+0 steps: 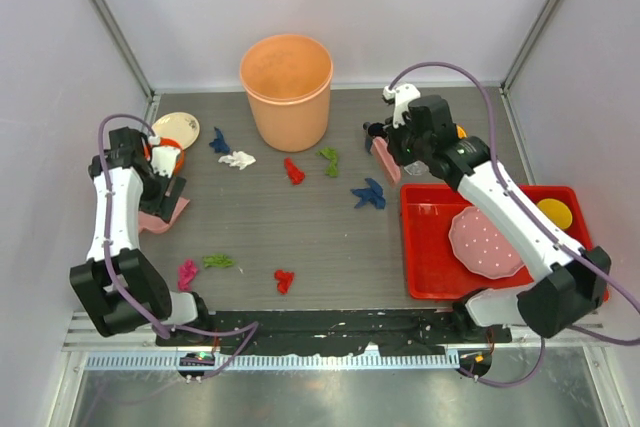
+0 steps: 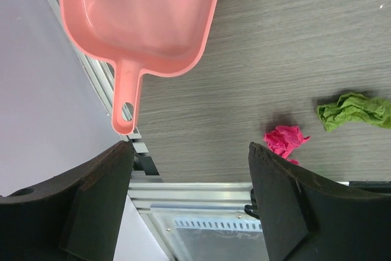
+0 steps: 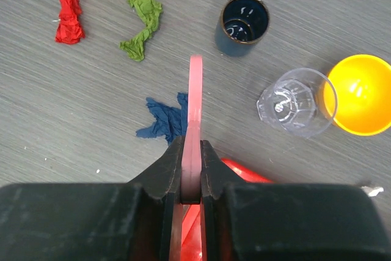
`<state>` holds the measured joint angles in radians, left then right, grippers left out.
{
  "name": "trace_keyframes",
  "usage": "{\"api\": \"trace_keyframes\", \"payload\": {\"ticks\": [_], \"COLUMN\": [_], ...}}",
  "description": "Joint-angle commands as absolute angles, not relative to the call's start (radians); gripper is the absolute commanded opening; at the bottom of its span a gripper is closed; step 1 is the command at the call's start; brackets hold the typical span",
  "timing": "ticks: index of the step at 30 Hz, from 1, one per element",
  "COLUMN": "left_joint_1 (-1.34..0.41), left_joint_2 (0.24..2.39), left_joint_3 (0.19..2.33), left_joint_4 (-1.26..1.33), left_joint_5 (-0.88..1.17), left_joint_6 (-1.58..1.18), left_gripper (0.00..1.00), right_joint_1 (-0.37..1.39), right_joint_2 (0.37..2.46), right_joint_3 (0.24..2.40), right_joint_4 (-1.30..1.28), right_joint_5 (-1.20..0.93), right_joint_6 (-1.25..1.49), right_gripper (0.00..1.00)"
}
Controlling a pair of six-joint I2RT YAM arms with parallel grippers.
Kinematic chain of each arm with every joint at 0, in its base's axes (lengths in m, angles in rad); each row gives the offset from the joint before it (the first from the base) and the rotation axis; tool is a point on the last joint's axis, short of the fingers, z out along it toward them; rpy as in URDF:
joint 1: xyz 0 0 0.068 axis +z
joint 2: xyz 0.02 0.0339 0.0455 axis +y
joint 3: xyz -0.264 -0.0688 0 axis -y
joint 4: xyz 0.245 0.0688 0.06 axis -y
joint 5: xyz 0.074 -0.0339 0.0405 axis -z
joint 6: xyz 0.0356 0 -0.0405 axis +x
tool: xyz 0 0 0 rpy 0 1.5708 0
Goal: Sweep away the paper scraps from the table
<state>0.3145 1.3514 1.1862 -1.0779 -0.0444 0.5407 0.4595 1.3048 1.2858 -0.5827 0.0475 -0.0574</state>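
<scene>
Here, paper scraps all over the table

The pink dustpan is empty, and so is the orange bucket. The left gripper hangs wide open by the dustpan's handle. The right gripper pinches a thin pink board. The red tray holds a pink plate.

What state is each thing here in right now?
Left gripper: open, empty.
Right gripper: shut on pink strip.
Dustpan: lying on table, empty, unheld.
Scraps: scattered on table, unswept.
Bucket: upright.
Mug: upright.
Glass: upright, empty.
</scene>
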Motion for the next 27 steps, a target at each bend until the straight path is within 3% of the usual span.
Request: {"api": "trace_keyframes", "payload": {"ticks": [1, 10, 19, 24, 27], "left_joint_1": [0.318, 0.316, 0.243, 0.091, 0.035], "left_joint_2": [1.377, 1.477, 1.419, 1.425, 1.457], "left_joint_3": [1.196, 1.324, 1.362, 1.417, 1.486], "left_joint_4": [-0.991, -0.988, -1.039, -1.052, -1.106], "left_joint_5": [-0.003, 0.136, 0.173, 0.175, 0.287], "left_joint_6": [0.520, 0.494, 0.473, 0.419, 0.425], "left_gripper": [0.79, 0.79, 0.80, 0.81, 0.81], "right_joint_1": [0.495, 0.572, 0.572, 0.569, 0.560], "right_joint_2": [1.377, 1.543, 1.421, 1.367, 1.339], "right_joint_3": [1.350, 1.417, 1.414, 1.396, 1.400], "right_joint_4": [-0.503, -0.557, -0.479, -0.459, -0.454], "right_joint_5": [0.081, 0.233, 0.175, 0.153, 0.121], "right_joint_6": [-0.103, -0.189, -0.100, -0.065, -0.022], "right_gripper": [0.01, 0.01, 0.01, 0.01, 0.01]}}
